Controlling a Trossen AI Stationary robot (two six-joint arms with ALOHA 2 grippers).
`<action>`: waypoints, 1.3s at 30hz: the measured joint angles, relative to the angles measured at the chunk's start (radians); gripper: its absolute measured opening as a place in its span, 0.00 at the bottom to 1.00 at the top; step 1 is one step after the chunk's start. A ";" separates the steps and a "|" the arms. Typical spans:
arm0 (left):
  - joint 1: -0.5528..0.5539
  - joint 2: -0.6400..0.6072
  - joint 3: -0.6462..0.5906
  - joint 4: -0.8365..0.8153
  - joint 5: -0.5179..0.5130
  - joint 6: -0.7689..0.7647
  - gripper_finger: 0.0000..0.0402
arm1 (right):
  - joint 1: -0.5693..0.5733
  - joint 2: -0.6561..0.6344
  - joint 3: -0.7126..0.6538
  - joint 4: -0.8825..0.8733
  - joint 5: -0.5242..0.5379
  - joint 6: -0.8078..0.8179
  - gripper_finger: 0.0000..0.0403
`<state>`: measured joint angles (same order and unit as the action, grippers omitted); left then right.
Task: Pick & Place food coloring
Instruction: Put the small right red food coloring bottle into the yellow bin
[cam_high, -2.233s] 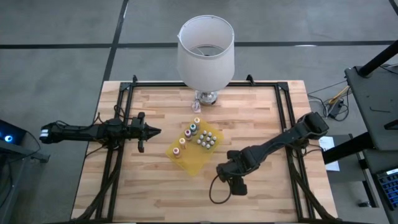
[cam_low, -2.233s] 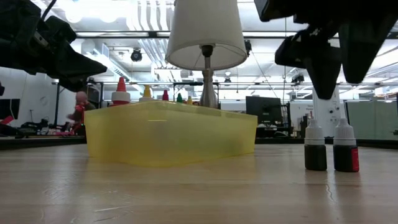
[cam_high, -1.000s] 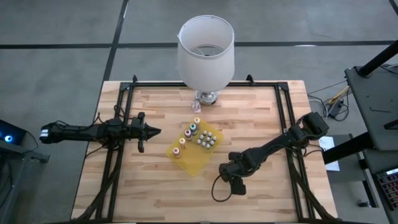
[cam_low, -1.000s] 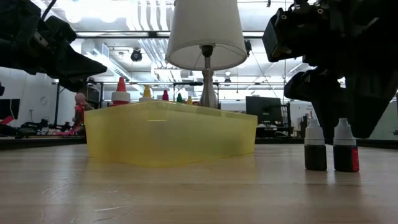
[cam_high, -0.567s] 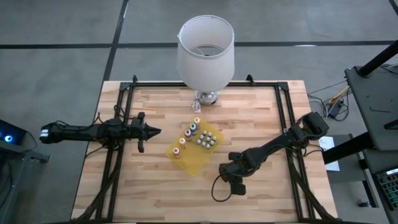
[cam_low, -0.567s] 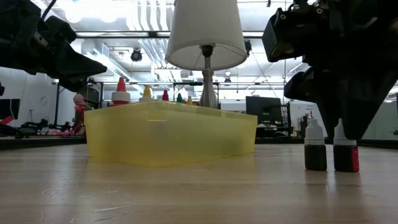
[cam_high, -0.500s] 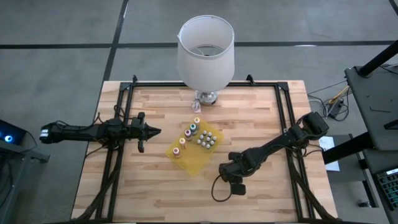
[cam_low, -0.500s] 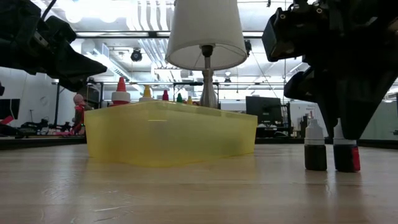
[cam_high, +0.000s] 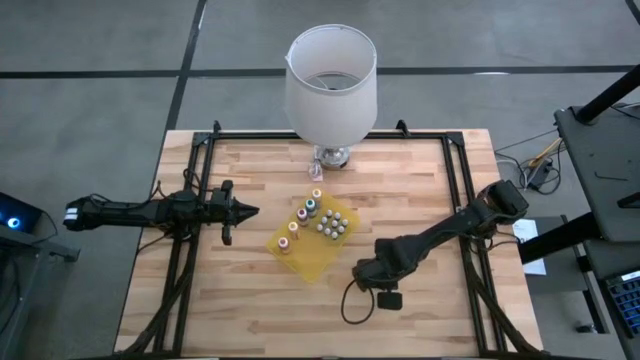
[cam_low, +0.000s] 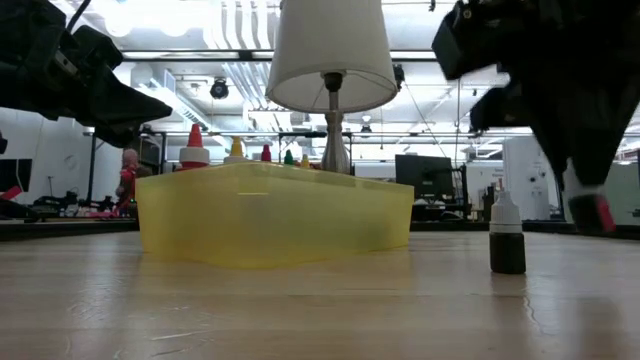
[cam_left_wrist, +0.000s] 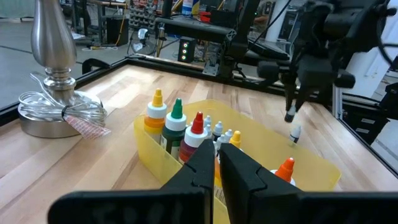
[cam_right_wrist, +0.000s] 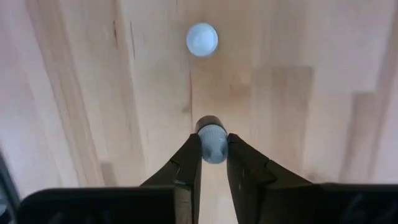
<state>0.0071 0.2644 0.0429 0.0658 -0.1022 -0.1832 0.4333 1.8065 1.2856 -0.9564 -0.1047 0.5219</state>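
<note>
Right gripper has its two dark fingers pinched almost together on the white cap of a small food coloring bottle, seen from above in the right wrist view with the dark body just showing behind the cap. In the low view that held bottle hangs clear of the table, tilted, with a red patch showing at its lower end under the dark gripper mass. A second food coloring bottle, dark with a white cap, stands upright on the wood just beside it; the right wrist view shows its round white cap a little way ahead of the fingers.

From above, the right gripper sits over the front right part of the table, near the front corner of the yellow tray. Inside that tray stand several more bottles with coloured caps, yellow, green, red and orange among them, next to a cluster of small white-capped bottles.

Behind the tray stands a lamp with a white shade on a metal base.

Left gripper, fingers closed on nothing, hangs over the left side of the table, pointing toward the tray.
</note>
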 joint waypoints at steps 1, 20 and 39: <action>0.000 0.000 0.000 0.000 0.000 0.000 0.00 | -0.002 0.000 0.021 -0.029 0.000 -0.002 0.11; 0.000 0.000 0.000 0.000 0.000 0.000 0.00 | -0.149 0.055 0.372 -0.121 0.037 -0.066 0.12; 0.000 0.000 0.000 -0.001 0.000 0.000 0.00 | -0.249 0.327 0.732 -0.216 0.027 -0.151 0.12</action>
<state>0.0071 0.2643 0.0426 0.0648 -0.1021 -0.1832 0.1839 2.1331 2.0174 -1.1723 -0.0773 0.3713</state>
